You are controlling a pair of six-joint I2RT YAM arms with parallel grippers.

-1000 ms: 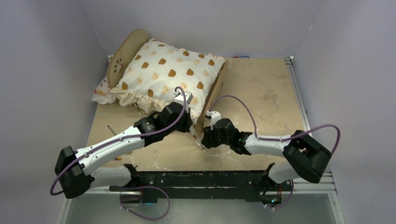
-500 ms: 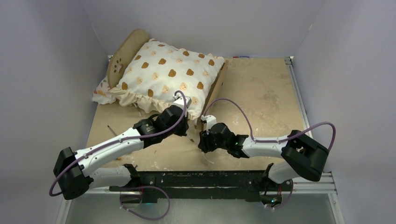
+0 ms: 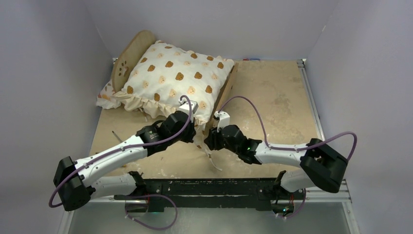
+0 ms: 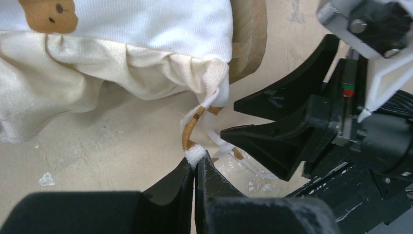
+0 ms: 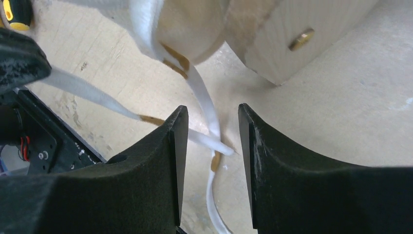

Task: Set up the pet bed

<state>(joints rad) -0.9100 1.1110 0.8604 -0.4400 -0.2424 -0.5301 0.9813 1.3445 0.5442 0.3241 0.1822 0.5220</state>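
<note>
hidden: cushion [image 3: 170,78] covers most of your pet bed [image 3: 130,51]
pet bed: table's [image 3: 272,92] far-left corner, just beyond both grippers
left gripper [image 4: 196,165]: pinching the cushion's tie [image 4: 189,132]
right gripper [image 5: 209,124]: spread, tie between

A cream bear-print cushion [image 3: 173,80] with a ruffled edge lies at the far left of a scuffed tan table [image 3: 272,92], a small floral pillow [image 3: 108,99] peeking out at its left side. White ribbon ties [image 5: 204,100] — flecked with brown — trail from its near corner. Nearby lies a thin tool [image 3: 116,134], possibly a screwdriver.
</note>
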